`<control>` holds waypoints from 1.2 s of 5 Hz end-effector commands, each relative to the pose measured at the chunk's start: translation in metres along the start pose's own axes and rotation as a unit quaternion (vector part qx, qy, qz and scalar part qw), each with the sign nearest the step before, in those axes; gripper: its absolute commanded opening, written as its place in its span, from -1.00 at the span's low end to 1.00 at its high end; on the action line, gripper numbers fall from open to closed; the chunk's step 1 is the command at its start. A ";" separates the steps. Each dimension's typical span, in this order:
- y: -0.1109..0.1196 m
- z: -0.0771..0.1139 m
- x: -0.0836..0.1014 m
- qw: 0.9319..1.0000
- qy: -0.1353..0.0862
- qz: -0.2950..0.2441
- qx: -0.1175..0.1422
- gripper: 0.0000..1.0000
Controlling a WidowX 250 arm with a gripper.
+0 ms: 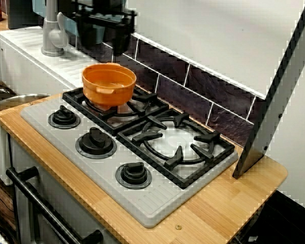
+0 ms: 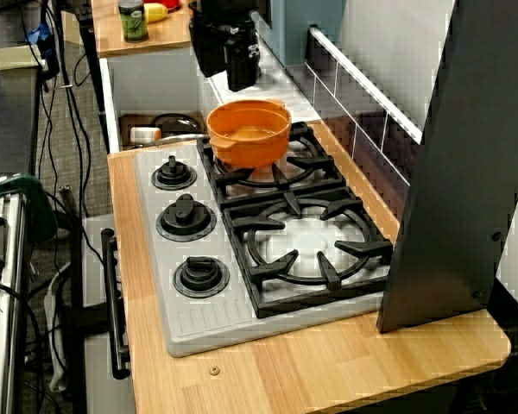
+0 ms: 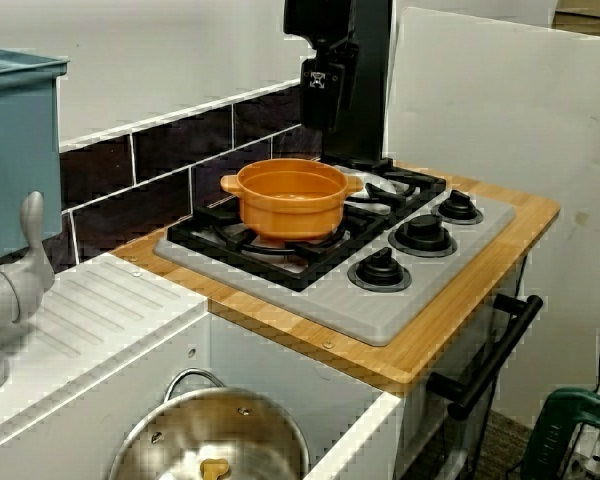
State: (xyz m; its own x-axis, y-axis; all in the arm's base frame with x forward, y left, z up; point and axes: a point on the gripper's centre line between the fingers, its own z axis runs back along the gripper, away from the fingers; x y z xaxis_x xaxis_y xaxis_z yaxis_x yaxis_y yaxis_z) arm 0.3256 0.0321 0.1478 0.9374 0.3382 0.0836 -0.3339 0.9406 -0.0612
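Hanging near orange pot (image 3: 288, 200): black fingers (image 3: 325, 115), sticker (image 3: 320, 80) writing unreadable.

I saw a light wooden countertop (image 1: 229, 203) from my station. A grey cooktop (image 1: 157, 206) lay flat on it, covering most of the wood and leaving a bare strip along the front and one end. On that end a dark panel (image 1: 274, 101) stood upright, its foot just beside the cooktop. Near the front edge sat what looked like a screw head (image 1: 178, 227).
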 end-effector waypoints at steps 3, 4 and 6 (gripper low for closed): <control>-0.034 0.002 0.019 1.000 -0.021 -0.015 0.016 1.00; -0.032 -0.008 0.024 0.999 -0.018 -0.014 0.027 1.00; -0.029 -0.023 0.025 0.999 -0.010 -0.021 0.042 1.00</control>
State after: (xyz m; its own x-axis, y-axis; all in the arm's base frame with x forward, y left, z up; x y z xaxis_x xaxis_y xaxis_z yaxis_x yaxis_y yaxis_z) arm 0.3633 0.0085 0.1103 0.9507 0.3050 0.0563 -0.3073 0.9508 0.0384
